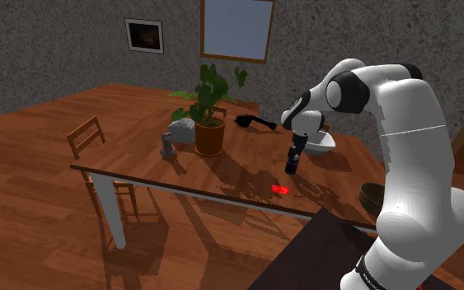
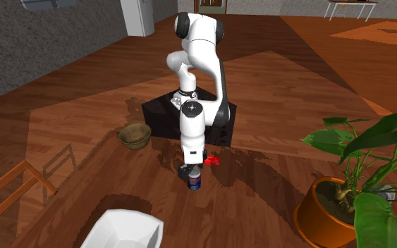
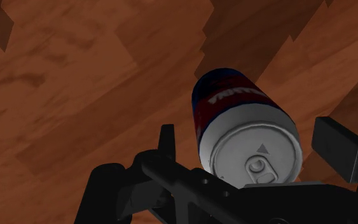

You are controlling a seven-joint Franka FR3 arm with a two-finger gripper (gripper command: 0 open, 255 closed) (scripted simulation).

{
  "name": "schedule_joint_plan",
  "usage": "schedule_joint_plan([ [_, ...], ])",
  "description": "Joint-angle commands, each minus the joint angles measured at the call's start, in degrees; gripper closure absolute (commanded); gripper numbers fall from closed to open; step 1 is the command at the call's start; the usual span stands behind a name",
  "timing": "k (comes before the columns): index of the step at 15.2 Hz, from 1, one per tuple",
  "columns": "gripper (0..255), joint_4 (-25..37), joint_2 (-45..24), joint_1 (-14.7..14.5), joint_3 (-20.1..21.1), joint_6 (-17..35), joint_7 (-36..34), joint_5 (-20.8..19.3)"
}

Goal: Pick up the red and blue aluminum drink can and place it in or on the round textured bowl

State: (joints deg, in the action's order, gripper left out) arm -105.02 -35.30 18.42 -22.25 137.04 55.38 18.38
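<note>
Reading the shoulder view left to right: the potted plant [image 1: 209, 123] is well off at the can's 10 o'clock. A small red bit [image 1: 281, 190] lies on the tabletop [image 1: 222, 175] near its 6 o'clock. The red and blue can [image 1: 292, 163] stands upright with the pincer [image 1: 294, 152] down over its top. A white faceted bowl [image 1: 326, 145] sits near it at 2 o'clock. The brown round bowl [image 1: 372, 195], which I take to be the target, is at 4 o'clock by the tabletop's edge.

From the wrist, the pincer is wide: its fingers [image 3: 339, 143] straddle the can with a gap on each side, so nothing's held yet.

What worries me:
- The can looks nearer one finger than the other. That pad would probably hit first and shove or tip it.
- The grip looks high, up by the lid. A smooth round can could slip or swing once lifted.
- The white bowl is the closer one, so it could get clipped or mistaken for the target.
- The brown bowl is right at the edge, and a tall can dropped in sloppily could topple out or nudge it off.
</note>
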Motion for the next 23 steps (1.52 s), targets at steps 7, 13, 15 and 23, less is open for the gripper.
schedule_joint_plan([
  [7,255,0.01,-0.01,0.00,0.00,0.00,0.00,0.00],
  [13,255,-0.07,1.63,-0.46,-0.64,-1.50,-0.48,-0.78],
  [15,255,-0.06,2.69,-0.76,-1.05,-2.53,-0.80,-1.31],
  [23,255,0.52,6.66,-1.81,-2.53,-6.86,-2.10,-3.43],
])
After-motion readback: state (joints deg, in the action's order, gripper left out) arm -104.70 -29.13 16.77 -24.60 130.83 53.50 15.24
